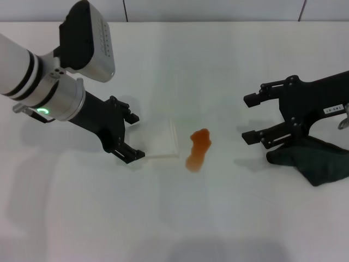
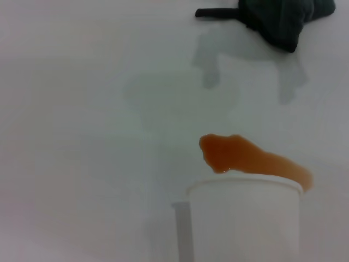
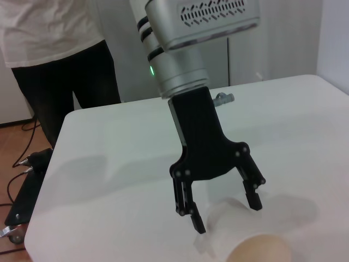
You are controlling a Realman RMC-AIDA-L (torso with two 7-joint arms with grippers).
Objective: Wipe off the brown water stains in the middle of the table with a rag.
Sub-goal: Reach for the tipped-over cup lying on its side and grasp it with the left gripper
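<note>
The brown water stains are one glossy orange-brown blotch in the middle of the white table; they also show in the left wrist view. The dark rag lies on the table at the right, and shows far off in the left wrist view. My right gripper is open and empty, just left of and above the rag, right of the stain. My left gripper is open and empty, left of the stain; it also shows in the right wrist view.
A white paper cup lies on its side between the left gripper and the stain, close to both. A person stands beyond the table's left side.
</note>
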